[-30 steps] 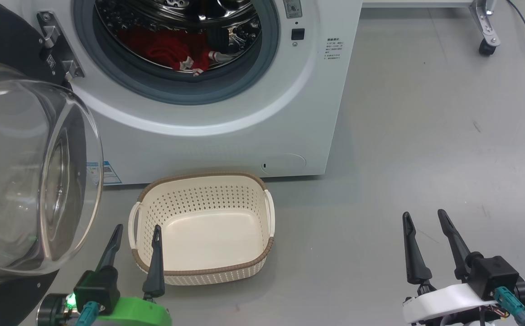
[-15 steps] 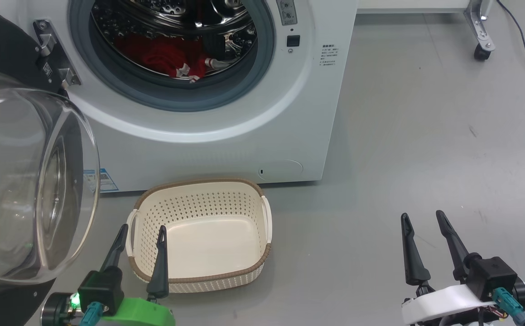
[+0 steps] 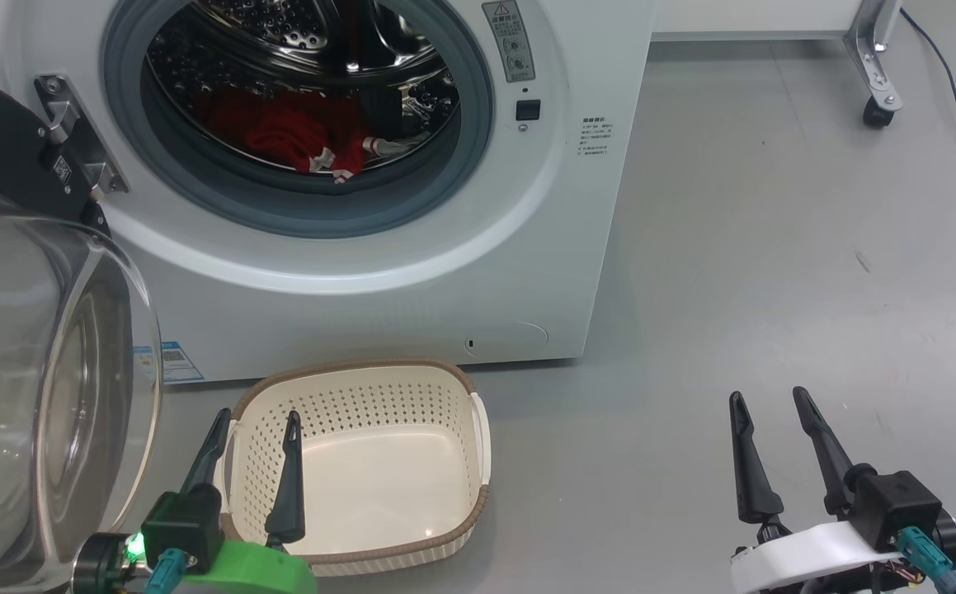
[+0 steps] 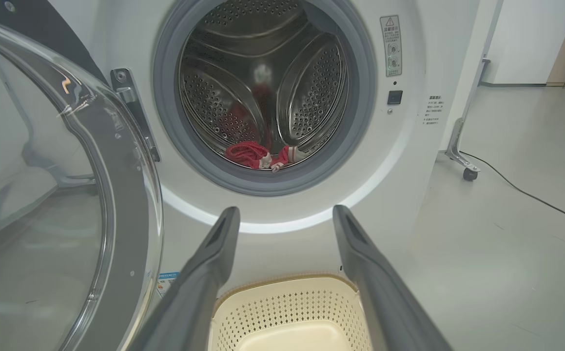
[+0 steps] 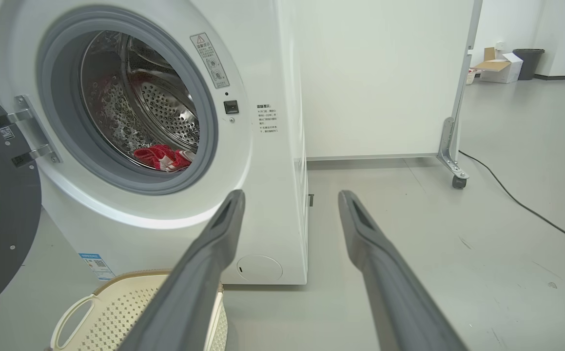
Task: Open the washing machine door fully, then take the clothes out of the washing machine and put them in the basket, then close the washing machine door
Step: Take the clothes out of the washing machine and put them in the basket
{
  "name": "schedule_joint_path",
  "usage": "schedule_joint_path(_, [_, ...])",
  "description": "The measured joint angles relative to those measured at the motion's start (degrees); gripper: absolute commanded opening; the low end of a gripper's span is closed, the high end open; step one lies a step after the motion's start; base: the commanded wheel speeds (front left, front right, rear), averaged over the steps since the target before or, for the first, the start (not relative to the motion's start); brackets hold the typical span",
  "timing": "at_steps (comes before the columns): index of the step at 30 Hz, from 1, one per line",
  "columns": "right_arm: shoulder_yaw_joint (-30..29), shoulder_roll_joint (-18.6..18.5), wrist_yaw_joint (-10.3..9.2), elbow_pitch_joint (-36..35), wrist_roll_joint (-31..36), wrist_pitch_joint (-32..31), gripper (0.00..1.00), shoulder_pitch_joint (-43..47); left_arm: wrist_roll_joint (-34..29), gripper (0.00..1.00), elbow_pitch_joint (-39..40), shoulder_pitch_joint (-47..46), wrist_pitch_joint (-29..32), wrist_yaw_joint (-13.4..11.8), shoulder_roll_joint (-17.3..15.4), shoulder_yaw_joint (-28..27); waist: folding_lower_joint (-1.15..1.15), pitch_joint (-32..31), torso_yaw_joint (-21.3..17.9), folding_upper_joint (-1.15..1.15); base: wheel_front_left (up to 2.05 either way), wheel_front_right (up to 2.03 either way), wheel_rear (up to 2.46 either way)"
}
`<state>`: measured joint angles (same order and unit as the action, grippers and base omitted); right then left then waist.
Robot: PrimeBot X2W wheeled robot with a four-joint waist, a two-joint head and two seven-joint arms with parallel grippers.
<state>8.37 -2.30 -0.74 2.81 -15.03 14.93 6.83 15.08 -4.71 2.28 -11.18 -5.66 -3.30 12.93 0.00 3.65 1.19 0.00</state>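
Our head view has tilted up since a second ago, so the washing machine (image 3: 412, 280) and the basket (image 3: 362, 365) sit lower in frame. At left the washing machine door (image 3: 40, 388) stands swung open. Upper centre, the clothes (image 3: 288, 136) lie in the drum (image 3: 296, 33). We see the left gripper (image 3: 256, 415) at lower left and the right gripper (image 3: 768, 394) at lower right, both spread wide and empty.

I'm getting bright, even light from above, with only a faint soft shadow on the floor (image 3: 609, 371) beside the washing machine (image 3: 412, 280). The door glass (image 3: 40, 388) carries pale reflections, and the steel drum (image 4: 311, 87) glints. My head view is sharp. The wrist views bend toward their edges, and the drum's back looks smeared.
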Motion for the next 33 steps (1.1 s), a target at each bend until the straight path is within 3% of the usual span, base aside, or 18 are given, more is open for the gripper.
schedule_joint_path(16, [0.1, 0.0, 0.01, 0.0, 0.0, 0.0, 1.0, 0.2, 0.0, 1.0, 0.2, 0.0, 0.0, -0.1, 0.0, -0.2, 0.0, 0.3, 0.0, 0.0, 0.65, -0.65, 0.0])
schedule_joint_path(33, [0.1, 0.0, 0.03, 0.2, 0.0, 0.0, 1.0, 0.2, 0.0, 1.0, -0.1, 0.0, 0.1, -0.1, 0.0, 0.1, 0.0, 0.2, 0.2, 0.0, 0.08, -0.08, 0.0])
